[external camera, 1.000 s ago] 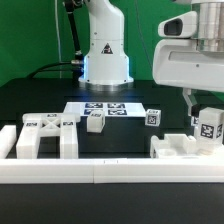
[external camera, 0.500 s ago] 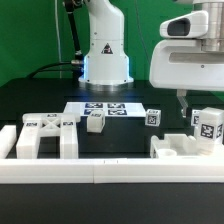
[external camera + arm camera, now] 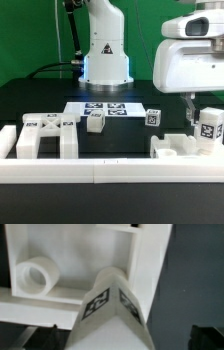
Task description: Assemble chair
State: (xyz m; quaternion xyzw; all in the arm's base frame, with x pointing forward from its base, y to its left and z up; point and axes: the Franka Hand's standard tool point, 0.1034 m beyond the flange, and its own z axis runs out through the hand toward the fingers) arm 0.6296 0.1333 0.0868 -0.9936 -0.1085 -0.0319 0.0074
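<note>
A white tagged post [image 3: 210,125] stands upright on the low white chair piece [image 3: 180,148] at the exterior view's right. My gripper [image 3: 203,107] hangs just over it, open, with one dark finger [image 3: 188,108] beside the post and the other not visible there. In the wrist view the post [image 3: 110,308] rises between the two dark fingertips [image 3: 205,336], which stand apart from its sides, so my gripper [image 3: 120,339] holds nothing. Behind the post lies the white framed piece [image 3: 140,258] with a round socket [image 3: 38,274].
A legged white frame [image 3: 40,135] stands at the exterior view's left. Two small tagged posts [image 3: 95,121] [image 3: 153,117] sit near the marker board [image 3: 105,108]. A long white rail [image 3: 110,172] runs along the front. The robot base [image 3: 105,50] is behind.
The jaws have spread and let go of the tagged post, which stays standing on the low piece. The hand has barely shifted.
</note>
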